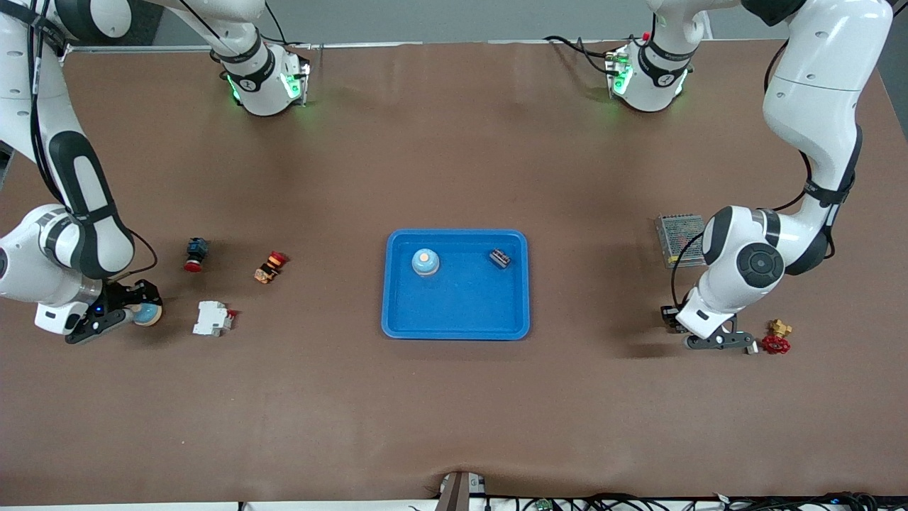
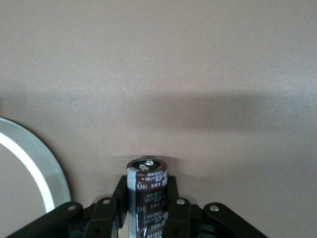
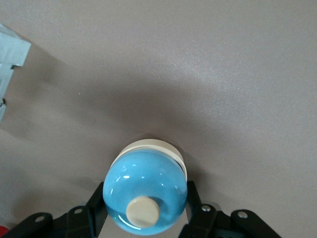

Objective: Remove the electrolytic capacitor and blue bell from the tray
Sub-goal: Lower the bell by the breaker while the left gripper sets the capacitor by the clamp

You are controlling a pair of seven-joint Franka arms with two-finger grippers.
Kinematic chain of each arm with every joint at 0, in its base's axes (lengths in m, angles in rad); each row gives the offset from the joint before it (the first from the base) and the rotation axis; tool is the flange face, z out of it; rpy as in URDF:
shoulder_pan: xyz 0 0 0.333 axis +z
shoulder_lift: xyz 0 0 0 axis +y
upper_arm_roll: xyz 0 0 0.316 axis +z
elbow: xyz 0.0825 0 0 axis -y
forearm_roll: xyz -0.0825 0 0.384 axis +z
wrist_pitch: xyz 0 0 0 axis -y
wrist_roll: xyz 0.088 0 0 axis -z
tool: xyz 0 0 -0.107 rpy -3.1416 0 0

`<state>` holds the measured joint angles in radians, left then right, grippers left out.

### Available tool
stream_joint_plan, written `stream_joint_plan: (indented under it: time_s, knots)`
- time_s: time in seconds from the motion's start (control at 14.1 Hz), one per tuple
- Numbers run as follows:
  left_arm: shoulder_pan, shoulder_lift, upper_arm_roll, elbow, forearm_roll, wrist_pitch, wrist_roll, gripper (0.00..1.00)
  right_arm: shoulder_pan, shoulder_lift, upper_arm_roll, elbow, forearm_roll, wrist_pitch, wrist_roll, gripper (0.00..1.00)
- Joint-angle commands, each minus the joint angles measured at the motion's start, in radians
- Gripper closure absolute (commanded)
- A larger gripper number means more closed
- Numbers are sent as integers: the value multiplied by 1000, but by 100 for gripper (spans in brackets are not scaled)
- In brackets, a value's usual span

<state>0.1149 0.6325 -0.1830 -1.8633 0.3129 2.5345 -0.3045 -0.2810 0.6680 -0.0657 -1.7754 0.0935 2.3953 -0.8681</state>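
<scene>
The right gripper holds a blue bell low over the worktop at its end; the left gripper clamps the electrolytic capacitor beside a red valve. Both are clear of the tray, where another bell remains. Released tilted, the sideways capacitor would likely roll.

Brown table, matte top, faint creases near the front edge. Blue tray sits flat at mid-table.

Toward the right arm's end:
- a dark push button with a red cap
- beside it, an orange-and-red switch, tipped on its side
- a white circuit breaker, nearer the front camera than both

Toward the left arm's end:
- a metal mesh-covered box
- a brass valve with a red handwheel, nearer the camera

All are well apart from the tray.
</scene>
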Motion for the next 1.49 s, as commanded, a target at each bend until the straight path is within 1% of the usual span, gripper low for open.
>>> stream_joint_plan:
  time_s: [0.0,0.21,0.28,0.35,0.43,0.5,0.57,0.78,0.92,0.99,1.06,1.28,1.35,1.42]
  knots:
    - [2,12,-1,-1,18,33,-13,94,-27,1,20,-10,0,18,-17,100]
    - [5,12,-3,-1,20,35,-13,93,-27,5,20,-10,2,22,-17,100]
    - [3,12,-3,-1,20,33,-10,81,-27,8,20,-10,2,28,-17,100]
    - [3,10,-1,-1,20,33,-2,45,-27,10,20,-10,2,34,-17,100]
    - [3,10,-1,-1,20,33,-5,10,-26,11,20,-10,3,36,-6,95]
    - [2,9,-1,3,20,32,-5,0,-26,13,20,-10,8,36,-3,27]
    - [3,4,-3,6,20,32,-7,0,-27,13,20,-9,9,34,0,0]
    - [6,-16,-4,27,18,-9,-5,0,-23,5,21,1,9,22,1,0]
    - [5,-37,-6,47,11,-78,-5,0,-15,-16,23,11,9,10,8,0]
    - [2,-51,-10,65,6,-127,-8,0,-11,-27,24,28,9,-27,15,0]
    - [3,-62,-38,93,0,-187,-14,0,-4,-36,26,66,9,-86,35,0]
    - [2,-68,-113,232,-17,-426,-132,0,40,-48,26,181,9,-287,167,0]
    - [3,-68,-143,281,-20,-500,-174,0,67,-56,26,204,8,-329,222,0]
    - [2,-68,-160,324,-29,-563,-211,0,101,-73,24,211,-3,-338,277,0]
